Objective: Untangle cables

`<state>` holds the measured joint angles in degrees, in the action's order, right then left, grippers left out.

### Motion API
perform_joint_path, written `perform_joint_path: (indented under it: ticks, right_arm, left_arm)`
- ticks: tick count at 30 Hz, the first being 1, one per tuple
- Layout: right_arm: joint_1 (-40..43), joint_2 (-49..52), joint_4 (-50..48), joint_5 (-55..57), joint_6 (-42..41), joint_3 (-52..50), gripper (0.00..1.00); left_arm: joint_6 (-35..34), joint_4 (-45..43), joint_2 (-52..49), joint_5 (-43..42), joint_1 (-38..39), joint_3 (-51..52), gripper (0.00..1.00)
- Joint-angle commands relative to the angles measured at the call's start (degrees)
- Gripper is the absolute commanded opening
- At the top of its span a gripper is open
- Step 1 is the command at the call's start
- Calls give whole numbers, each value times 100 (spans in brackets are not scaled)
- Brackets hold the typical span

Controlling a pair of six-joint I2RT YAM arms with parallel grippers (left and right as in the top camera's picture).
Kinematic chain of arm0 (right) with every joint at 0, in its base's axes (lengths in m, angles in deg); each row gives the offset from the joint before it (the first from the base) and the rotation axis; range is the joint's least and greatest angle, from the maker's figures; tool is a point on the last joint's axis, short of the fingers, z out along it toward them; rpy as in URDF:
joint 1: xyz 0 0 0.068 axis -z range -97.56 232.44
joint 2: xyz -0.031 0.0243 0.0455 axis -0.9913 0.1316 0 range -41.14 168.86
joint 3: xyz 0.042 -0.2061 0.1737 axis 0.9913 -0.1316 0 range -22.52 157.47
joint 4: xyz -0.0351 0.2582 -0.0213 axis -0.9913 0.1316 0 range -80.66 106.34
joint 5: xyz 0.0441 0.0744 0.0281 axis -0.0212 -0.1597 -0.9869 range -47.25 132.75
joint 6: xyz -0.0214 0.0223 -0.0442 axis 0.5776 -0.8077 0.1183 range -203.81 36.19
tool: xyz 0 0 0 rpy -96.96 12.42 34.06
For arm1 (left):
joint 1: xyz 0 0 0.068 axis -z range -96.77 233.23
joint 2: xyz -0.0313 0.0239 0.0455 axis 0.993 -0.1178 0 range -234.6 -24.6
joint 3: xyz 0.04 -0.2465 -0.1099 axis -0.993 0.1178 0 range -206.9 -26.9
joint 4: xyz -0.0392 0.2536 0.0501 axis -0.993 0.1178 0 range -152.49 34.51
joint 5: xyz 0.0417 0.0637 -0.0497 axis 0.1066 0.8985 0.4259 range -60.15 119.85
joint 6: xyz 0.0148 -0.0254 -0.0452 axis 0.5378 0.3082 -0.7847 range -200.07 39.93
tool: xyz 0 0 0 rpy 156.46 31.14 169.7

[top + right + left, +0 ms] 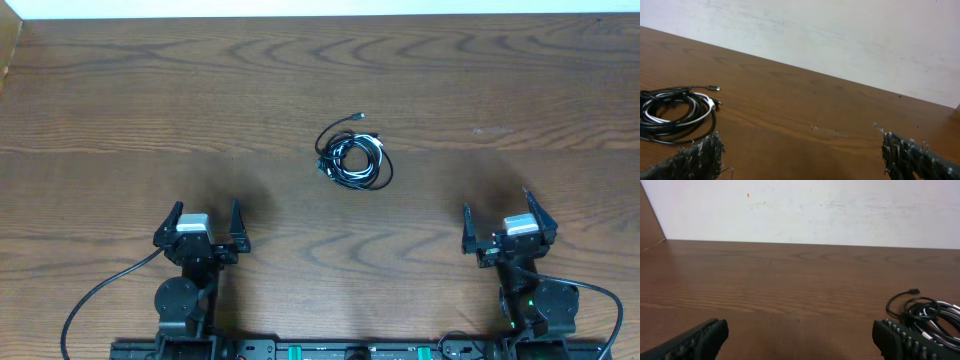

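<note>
Wide tabletop [110,90] ahead
my left claw [207,211] and right claw [497,205] gape; cables [352,158] lie bundled between them, farther out

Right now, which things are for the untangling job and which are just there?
For the job: the cables, tangled in one bundle; the left claw and the right claw, both open and empty.
Just there: the wooden table; the thick black arm cords; the white wall.
</note>
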<state>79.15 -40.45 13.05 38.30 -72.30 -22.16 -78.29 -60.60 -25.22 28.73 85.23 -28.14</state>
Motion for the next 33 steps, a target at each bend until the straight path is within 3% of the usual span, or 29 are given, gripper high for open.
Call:
perform_joint_path:
  ticks: [1, 33]
  right_arm:
    - [-13, -35, 35, 44, -11, -4, 99]
    - [-13, -35, 35, 46, -11, -4, 99]
  left_arm:
    - [79, 227, 39, 142, 22, 101, 98]
    - [79, 227, 39, 142, 22, 101, 98]
